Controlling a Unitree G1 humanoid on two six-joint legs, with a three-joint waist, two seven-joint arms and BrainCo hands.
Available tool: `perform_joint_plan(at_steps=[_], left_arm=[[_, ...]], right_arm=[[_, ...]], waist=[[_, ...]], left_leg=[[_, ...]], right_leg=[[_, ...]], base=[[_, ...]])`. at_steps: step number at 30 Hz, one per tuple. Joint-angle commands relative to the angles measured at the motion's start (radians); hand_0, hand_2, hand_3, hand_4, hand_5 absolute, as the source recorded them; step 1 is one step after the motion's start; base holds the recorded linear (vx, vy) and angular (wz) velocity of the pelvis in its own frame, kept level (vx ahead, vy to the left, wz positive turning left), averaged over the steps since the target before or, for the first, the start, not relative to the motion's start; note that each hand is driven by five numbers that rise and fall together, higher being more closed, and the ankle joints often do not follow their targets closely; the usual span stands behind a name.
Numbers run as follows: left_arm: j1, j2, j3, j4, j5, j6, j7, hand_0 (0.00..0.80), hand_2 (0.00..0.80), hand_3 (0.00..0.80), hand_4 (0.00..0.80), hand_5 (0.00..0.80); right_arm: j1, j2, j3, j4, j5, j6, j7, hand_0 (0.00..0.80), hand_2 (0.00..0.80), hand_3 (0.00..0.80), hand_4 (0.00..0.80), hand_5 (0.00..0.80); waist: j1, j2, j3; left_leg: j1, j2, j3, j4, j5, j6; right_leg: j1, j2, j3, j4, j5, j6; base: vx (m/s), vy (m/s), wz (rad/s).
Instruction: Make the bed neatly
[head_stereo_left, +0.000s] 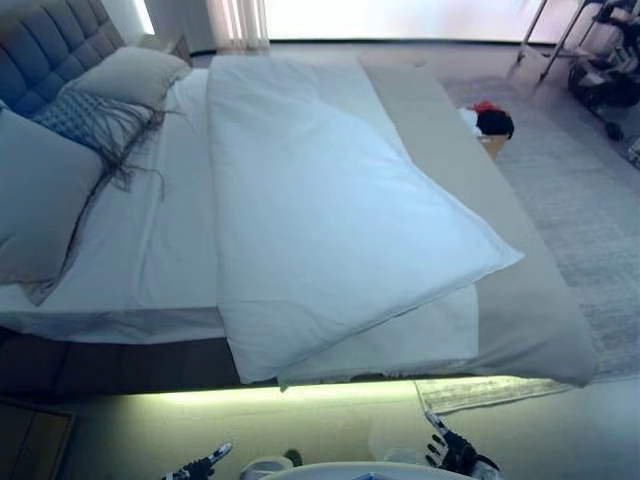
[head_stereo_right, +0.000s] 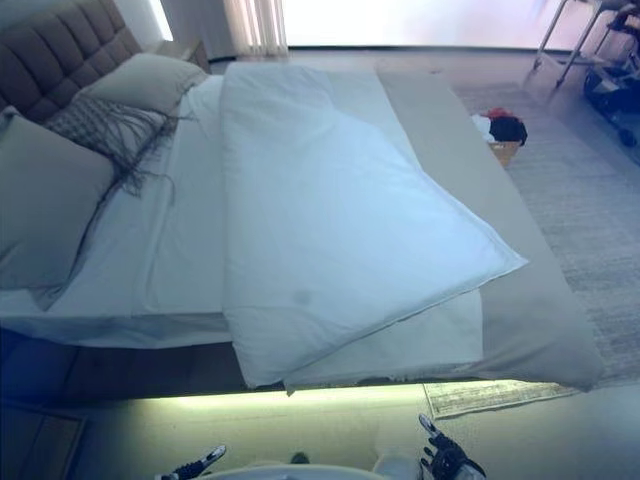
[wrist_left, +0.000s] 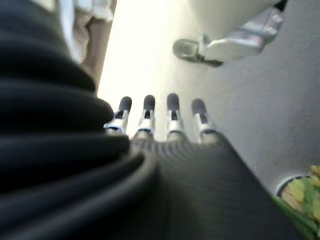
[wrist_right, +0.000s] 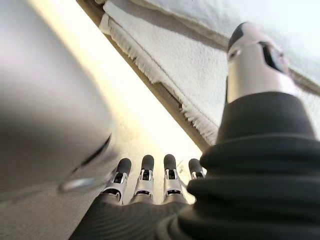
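The white duvet (head_stereo_left: 330, 210) lies folded and askew across the bed (head_stereo_left: 530, 300), one corner past its near edge; left hand (head_stereo_left: 200, 465) and right hand (head_stereo_left: 450, 452) hang low, fingers straight, empty; nothing grasped yet; next, reach for that near corner.

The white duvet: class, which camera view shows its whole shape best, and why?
The left eye view: the white duvet lies complete there, skewed across the bed. The right eye view shows nearly the same. The left wrist view catches only a pale scrap; the right wrist view shows only part of the duvet.
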Motion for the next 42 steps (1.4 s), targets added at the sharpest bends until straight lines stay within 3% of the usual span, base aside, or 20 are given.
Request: perform_joint_plan(at_steps=[1,5,8,11,12,14,16,22,28,34,42], left_arm=[[-0.017,0.006,0.036,0.006,-0.006,0.008,0.026,0.000,0.000,0.000,0.000,0.000],[0.020,-0.009,0.064,0.014,0.037,0.010,0.042,0.000,0.000,0.000,0.000,0.000],[0.048,-0.022,0.084,0.019,0.054,0.000,0.042,0.000,0.000,0.000,0.000,0.000],[0.059,-0.049,0.077,0.013,0.055,-0.038,0.016,0.000,0.000,0.000,0.000,0.000],[0.055,-0.056,0.071,0.011,0.057,-0.044,0.013,0.000,0.000,0.000,0.000,0.000],[0.029,-0.073,0.038,0.007,0.057,-0.045,0.006,0.000,0.000,0.000,0.000,0.000],[0.001,-0.076,0.022,0.012,0.070,-0.034,0.015,0.000,0.000,0.000,0.000,0.000],[-0.027,-0.041,0.008,0.001,0.040,-0.030,0.013,0.000,0.000,0.000,0.000,0.000],[-0.068,-0.008,-0.027,-0.040,-0.013,-0.048,-0.009,0.000,0.000,0.000,0.000,0.000],[-0.120,0.014,-0.075,-0.076,-0.068,-0.037,-0.024,0.000,0.000,0.000,0.000,0.000],[-0.157,0.044,-0.125,-0.154,-0.157,-0.039,-0.034,0.000,0.000,0.000,0.000,0.000]], right_arm=[[-0.045,-0.020,-0.022,-0.016,0.037,-0.016,-0.006,0.000,0.000,0.000,0.000,0.000],[-0.032,0.000,-0.021,-0.018,0.076,-0.019,0.006,0.000,0.000,0.000,0.000,0.000],[-0.030,0.002,-0.020,-0.027,0.076,-0.013,0.009,0.000,0.000,0.000,0.000,0.000],[-0.036,-0.013,-0.025,-0.037,0.140,-0.002,-0.004,0.000,0.000,0.000,0.000,0.000],[-0.040,-0.016,-0.029,-0.037,0.168,-0.004,-0.006,0.000,0.000,0.000,0.000,0.000],[-0.067,-0.033,-0.050,-0.031,0.268,-0.002,-0.014,0.000,0.000,0.000,0.000,0.000],[-0.094,-0.043,-0.068,-0.032,0.316,0.015,-0.037,0.000,0.000,0.000,0.000,0.000],[-0.105,-0.063,-0.112,-0.036,0.365,0.017,-0.048,0.000,0.000,0.000,0.000,0.000],[-0.216,-0.133,-0.101,-0.041,0.326,-0.044,-0.108,0.000,0.000,0.000,0.000,0.000],[-0.354,-0.247,-0.057,-0.038,0.262,-0.013,-0.132,0.000,0.000,0.000,0.000,0.000],[-0.531,-0.404,-0.033,-0.044,0.272,0.061,-0.078,0.000,0.000,0.000,0.000,0.000]], waist=[[-0.017,-0.016,0.038],[-0.010,-0.024,0.019],[-0.017,-0.022,0.008],[0.001,-0.015,0.030],[0.006,-0.011,0.039],[0.008,0.018,0.066],[0.012,0.022,0.087],[0.005,0.036,0.115],[0.036,0.051,0.185],[0.063,0.067,0.258],[0.102,0.078,0.345]], left_leg=[[-0.025,-0.002,0.056,0.094,-0.119,-0.033],[0.007,0.027,0.042,0.138,-0.134,-0.043],[0.031,0.057,0.066,0.205,-0.143,-0.071],[-0.116,0.112,0.063,0.415,0.004,-0.121],[-0.145,0.124,0.065,0.410,0.015,-0.126],[-0.185,0.174,0.092,0.265,0.053,-0.143],[-0.204,0.166,0.066,0.257,0.036,-0.142],[-0.208,0.140,0.057,0.260,-0.016,-0.131],[-0.336,0.132,0.024,0.361,-0.035,-0.135],[-0.460,0.137,-0.009,0.441,-0.043,-0.141],[-0.642,0.111,-0.038,0.547,-0.063,-0.116]], right_leg=[[-0.021,0.002,-0.016,-0.087,0.187,0.009],[0.039,0.017,-0.026,-0.030,0.127,0.002],[0.057,0.032,-0.064,-0.002,0.088,-0.016],[0.137,0.057,-0.083,-0.010,0.035,-0.062],[0.150,0.057,-0.085,-0.009,0.023,-0.065],[0.145,0.046,-0.092,0.009,0.000,-0.057],[0.124,0.023,-0.089,0.042,-0.013,-0.055],[0.056,-0.043,-0.076,0.111,-0.007,-0.018],[-0.025,-0.068,-0.068,0.152,-0.003,-0.014],[-0.127,-0.080,-0.062,0.234,-0.023,-0.028],[-0.347,-0.099,-0.028,0.434,-0.074,-0.033]], base=[[0.270,-0.265,-0.06],[0.298,-0.281,0.24],[0.273,-0.174,0.23],[0.168,-0.069,0.05],[0.067,0.116,-0.06],[0.012,0.210,0.03],[0.009,0.161,-0.01],[0.050,0.075,-0.20],[-0.068,-0.022,0.16],[-0.071,-0.048,0.11],[-0.072,-0.033,0.16]])
